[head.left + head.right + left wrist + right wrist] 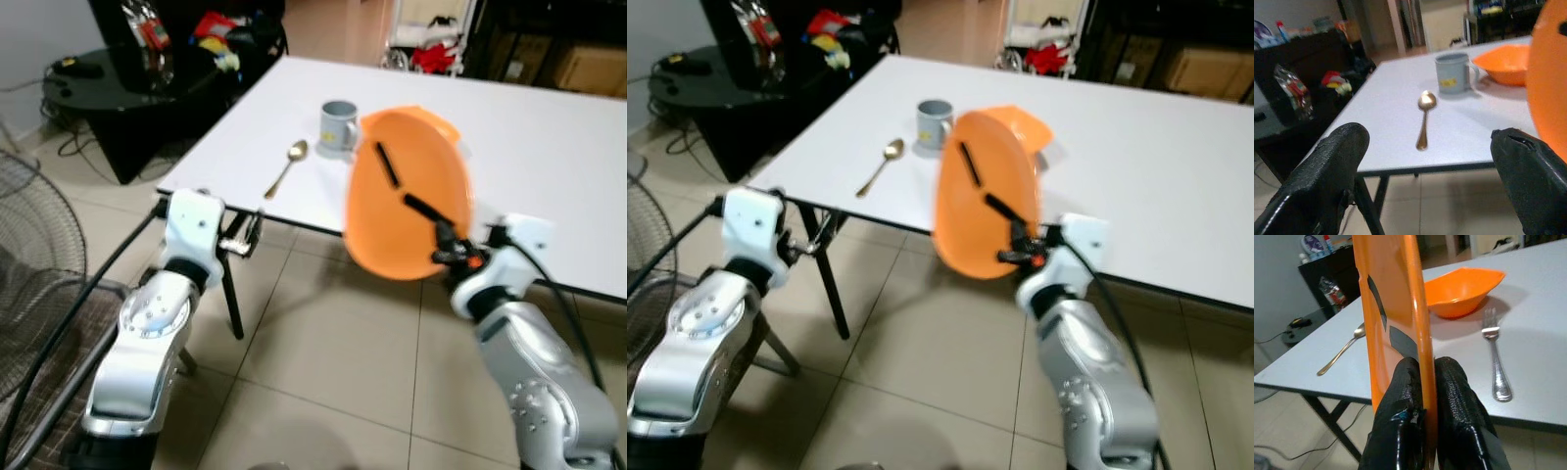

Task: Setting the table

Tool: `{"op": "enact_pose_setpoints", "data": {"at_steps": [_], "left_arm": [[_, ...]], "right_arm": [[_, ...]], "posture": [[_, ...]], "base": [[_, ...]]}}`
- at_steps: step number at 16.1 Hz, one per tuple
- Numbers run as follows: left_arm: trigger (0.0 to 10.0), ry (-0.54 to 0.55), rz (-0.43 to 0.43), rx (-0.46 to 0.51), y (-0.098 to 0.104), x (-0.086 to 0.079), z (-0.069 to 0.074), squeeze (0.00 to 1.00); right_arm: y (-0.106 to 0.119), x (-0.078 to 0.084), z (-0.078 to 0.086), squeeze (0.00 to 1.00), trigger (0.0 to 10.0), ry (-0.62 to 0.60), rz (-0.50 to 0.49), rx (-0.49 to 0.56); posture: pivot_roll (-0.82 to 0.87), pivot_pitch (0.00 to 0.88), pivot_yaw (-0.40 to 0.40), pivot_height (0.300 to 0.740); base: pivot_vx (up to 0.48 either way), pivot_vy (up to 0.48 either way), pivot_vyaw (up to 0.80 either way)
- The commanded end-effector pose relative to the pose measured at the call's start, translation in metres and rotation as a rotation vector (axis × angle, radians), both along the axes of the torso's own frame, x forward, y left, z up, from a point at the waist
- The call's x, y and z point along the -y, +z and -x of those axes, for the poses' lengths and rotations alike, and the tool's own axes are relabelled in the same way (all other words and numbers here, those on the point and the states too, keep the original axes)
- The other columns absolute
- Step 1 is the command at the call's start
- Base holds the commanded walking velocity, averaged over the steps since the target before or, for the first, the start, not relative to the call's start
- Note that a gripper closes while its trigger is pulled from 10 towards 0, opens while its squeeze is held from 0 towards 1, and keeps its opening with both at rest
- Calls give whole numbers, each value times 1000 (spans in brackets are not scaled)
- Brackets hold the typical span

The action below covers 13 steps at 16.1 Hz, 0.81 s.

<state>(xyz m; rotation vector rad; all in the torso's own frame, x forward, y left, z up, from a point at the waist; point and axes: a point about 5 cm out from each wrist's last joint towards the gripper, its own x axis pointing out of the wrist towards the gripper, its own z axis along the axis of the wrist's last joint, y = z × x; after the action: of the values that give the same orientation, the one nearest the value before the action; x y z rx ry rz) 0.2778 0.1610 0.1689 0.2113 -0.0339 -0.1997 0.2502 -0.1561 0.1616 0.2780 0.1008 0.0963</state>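
My right gripper [1420, 377] is shut on the rim of an orange plate [407, 191], holding it upright on edge over the front edge of the white table [549, 147]. On the table lie a grey mug [338, 124], a gold spoon [287, 166], an orange bowl [1462, 289] and a fork [1496, 357]. The plate hides most of the bowl in the eye views. My left gripper [240, 235] stands open and holds nothing, just off the table's front left corner, pointing toward the spoon [1425, 117] and mug [1452, 73].
A black side table [127, 88] with bags and clutter stands at the far left. A fan grille [29, 235] is at my left. Tiled floor [323, 372] lies below the table edge. Red items [436, 54] and cardboard boxes sit beyond the table.
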Motion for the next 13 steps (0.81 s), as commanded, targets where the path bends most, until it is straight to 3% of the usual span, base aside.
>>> {"op": "enact_pose_setpoints", "data": {"at_steps": [1, 3, 5, 8, 13], "left_arm": [[10000, 17, 20, -5, 0, -2, -1, 0], [10000, 4, 25, -1, 1, -2, -1, 0], [10000, 11, 19, -6, 0, -3, 0, 0], [10000, 14, 14, -11, -2, -4, 1, 0], [10000, -25, 14, -12, 0, 0, 1, 0]], "right_arm": [[8, -4, -4, 0, 10000, 27, 6, 34], [4, -7, -7, 0, 10000, 41, 84, 14], [9, -9, -13, 0, 10000, 29, 211, 65], [10, -15, -17, 0, 10000, 96, 183, 66], [14, -24, -15, 0, 10000, 187, 45, 51]], "posture": [[79, 0, 32, 740], [83, 0, 22, 740], [95, 0, 15, 740], [96, 0, 13, 740], [100, 0, 16, 740]], "base": [[0, 0, 0], [0, 0, 0], [261, 0, 0], [265, 0, 0], [264, 0, 0]]}}
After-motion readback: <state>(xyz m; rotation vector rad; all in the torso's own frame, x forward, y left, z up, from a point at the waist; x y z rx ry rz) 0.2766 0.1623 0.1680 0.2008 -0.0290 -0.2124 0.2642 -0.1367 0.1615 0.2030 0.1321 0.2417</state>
